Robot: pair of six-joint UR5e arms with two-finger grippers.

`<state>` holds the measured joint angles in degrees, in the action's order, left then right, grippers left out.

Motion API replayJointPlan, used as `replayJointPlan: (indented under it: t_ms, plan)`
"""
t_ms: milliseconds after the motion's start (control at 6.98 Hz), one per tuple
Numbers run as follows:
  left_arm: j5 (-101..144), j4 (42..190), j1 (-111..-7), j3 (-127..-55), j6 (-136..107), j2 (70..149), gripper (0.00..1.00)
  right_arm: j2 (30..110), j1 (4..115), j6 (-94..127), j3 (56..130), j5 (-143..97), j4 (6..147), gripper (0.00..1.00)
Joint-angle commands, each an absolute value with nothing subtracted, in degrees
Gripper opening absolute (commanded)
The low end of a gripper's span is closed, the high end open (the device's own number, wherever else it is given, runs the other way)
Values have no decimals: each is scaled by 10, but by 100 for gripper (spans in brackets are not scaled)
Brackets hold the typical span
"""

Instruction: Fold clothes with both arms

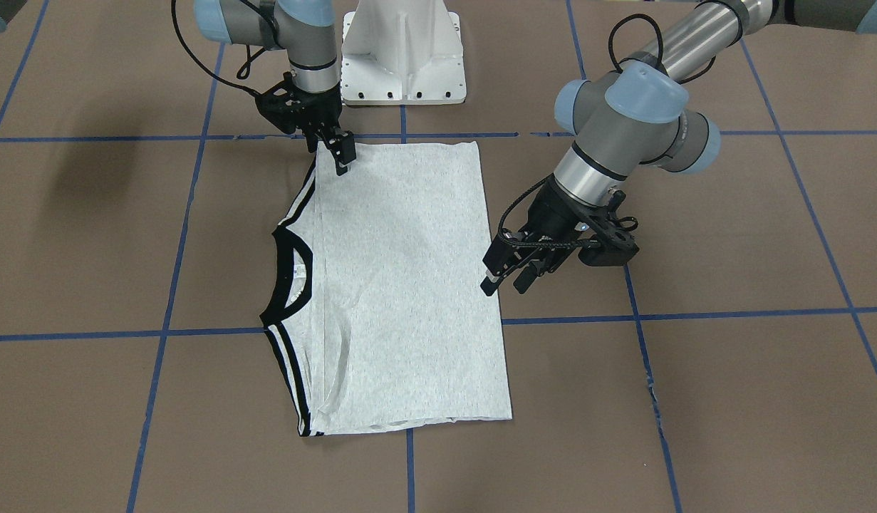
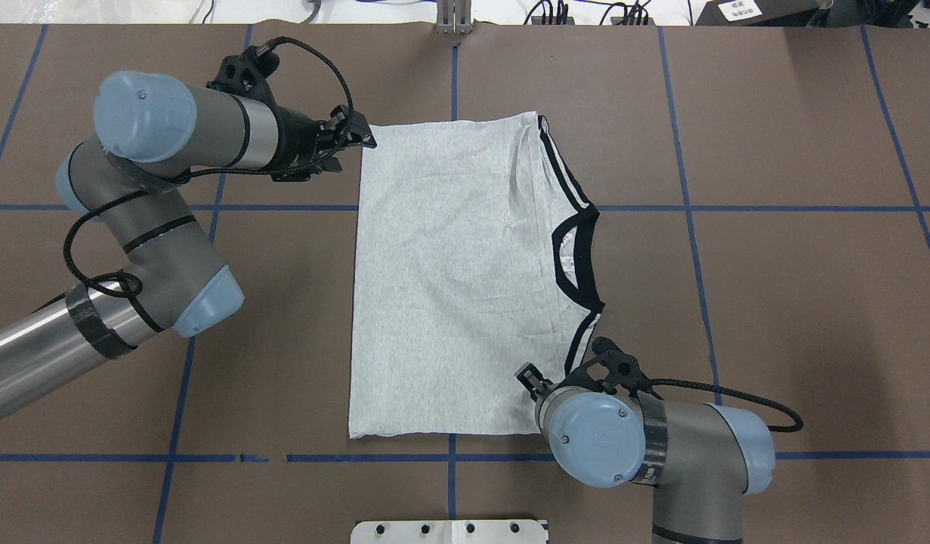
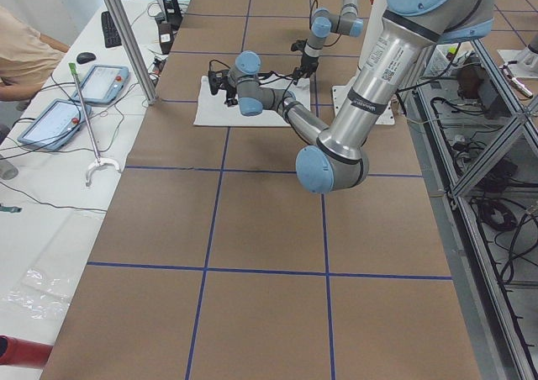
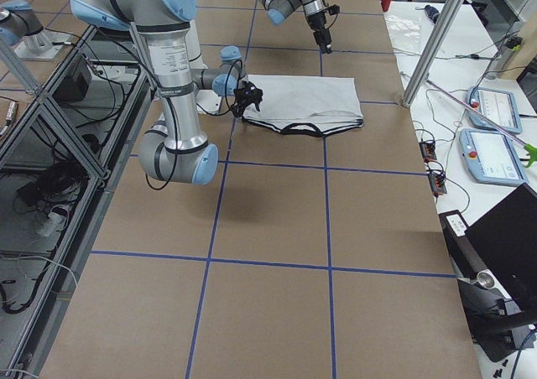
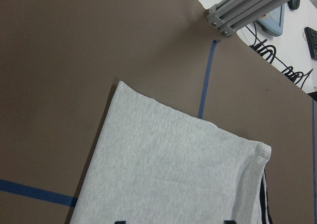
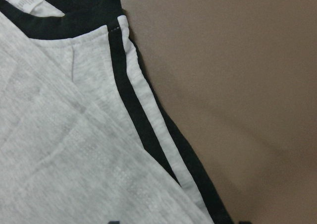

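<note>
**Q:** Reading the overhead view from its left edge, what comes first?

**A:** The black two-finger left gripper [image 1: 505, 283], on its arm of silver tube and grey joints. Its fingers are spread apart and carry nothing. It hangs at the far left corner of the garment.

**Q:** And in the middle?

**A:** The light heather-grey T-shirt with black collar and black double stripes [image 2: 449, 287]. It lies flat at the centre of the brown table marked with blue tape lines [image 2: 774, 302]. It is folded into a long rectangle, plain grey side up. The collar and striped shoulders point to the robot's right.

**Q:** What stands at the right?

**A:** The black two-finger right gripper [image 1: 343, 164], at the near corner beside the striped shoulder edge. Its wrist camera shows the two fingertips set apart over the cloth, with nothing gripped between them. Whether the tips touch the fabric cannot be told.
</note>
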<state>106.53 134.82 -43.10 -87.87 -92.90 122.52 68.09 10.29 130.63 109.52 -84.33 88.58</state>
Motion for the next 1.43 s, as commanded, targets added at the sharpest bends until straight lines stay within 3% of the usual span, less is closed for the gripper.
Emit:
replayJointPlan:
  t_ms: [0,143,716,1003,1289]
  plan:
    - [1064,1348,-432,-881,-929,1224,73,679,104,1306,1092,-845,886,21]
    - [1064,1348,-431,-886,-930,1222,73,680,105,1295,1092,-852,885,0]
    - [1065,1348,-428,-918,-950,1198,73,676,108,1280,1121,-854,893,0]
    - [1014,1348,-338,-999,-1034,1132,72,678,107,1284,1127,-857,891,0]
    - [919,1275,-219,-1046,-1167,1118,71,686,107,1284,1144,-864,891,0]
